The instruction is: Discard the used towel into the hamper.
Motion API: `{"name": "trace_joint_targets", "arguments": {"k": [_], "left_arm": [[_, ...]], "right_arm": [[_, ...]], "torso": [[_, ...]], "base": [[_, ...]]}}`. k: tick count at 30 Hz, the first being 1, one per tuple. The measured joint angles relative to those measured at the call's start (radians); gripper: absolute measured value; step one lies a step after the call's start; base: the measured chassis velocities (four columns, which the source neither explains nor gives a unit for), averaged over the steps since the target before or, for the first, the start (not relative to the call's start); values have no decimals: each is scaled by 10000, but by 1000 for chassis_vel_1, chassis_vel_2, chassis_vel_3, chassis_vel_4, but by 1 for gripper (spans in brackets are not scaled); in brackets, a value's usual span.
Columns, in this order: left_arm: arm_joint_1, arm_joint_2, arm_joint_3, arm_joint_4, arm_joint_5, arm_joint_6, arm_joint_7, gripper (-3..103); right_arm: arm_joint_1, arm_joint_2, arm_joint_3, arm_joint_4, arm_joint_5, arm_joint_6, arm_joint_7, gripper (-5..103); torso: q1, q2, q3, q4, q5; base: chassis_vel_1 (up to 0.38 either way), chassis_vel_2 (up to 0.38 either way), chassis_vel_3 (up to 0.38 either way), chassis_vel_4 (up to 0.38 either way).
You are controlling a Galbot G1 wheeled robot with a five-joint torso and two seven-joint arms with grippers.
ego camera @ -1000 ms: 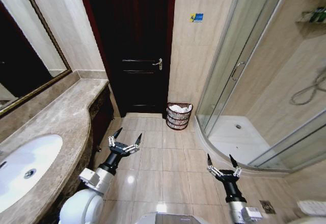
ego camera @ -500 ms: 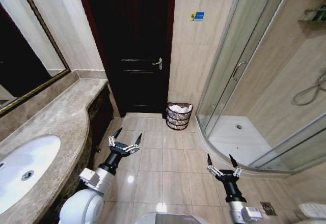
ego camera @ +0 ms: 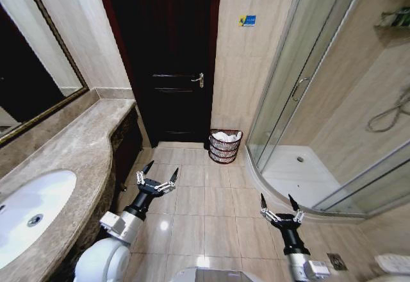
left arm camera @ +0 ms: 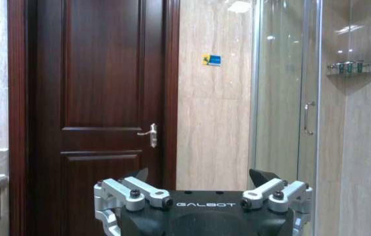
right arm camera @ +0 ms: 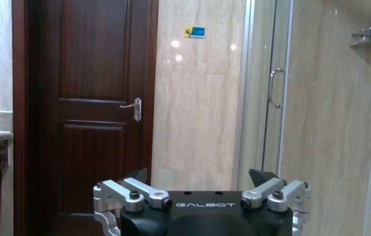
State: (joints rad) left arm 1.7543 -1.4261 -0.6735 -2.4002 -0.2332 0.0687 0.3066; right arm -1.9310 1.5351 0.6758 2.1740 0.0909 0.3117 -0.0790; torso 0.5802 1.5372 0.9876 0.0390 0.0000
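Observation:
The hamper, a small round dark wire basket, stands on the tiled floor against the wall between the dark door and the shower. White towel cloth lies inside it, showing above the rim. Both arms hang low in front of me, well short of the hamper. My left gripper is open and empty beside the counter; it also shows open in the left wrist view. My right gripper is open and empty near the shower's curved step, and open in the right wrist view.
A marble counter with a white sink runs along the left under a mirror. The dark door is shut. A glass shower enclosure curves along the right. A floor drain lies near the right arm.
The head view has shifted very slightly. Both arms, their open fingers and the hamper stand as before.

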Motion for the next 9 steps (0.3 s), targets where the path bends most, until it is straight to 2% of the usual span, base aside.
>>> {"name": "trace_joint_targets", "arguments": {"k": [9], "left_arm": [[0,0,0,0,0,0,0,100]], "right_arm": [[0,0,0,0,0,0,0,100]], "torso": [[0,0,0,0,0]], "base": [[0,0,0,0]]}}
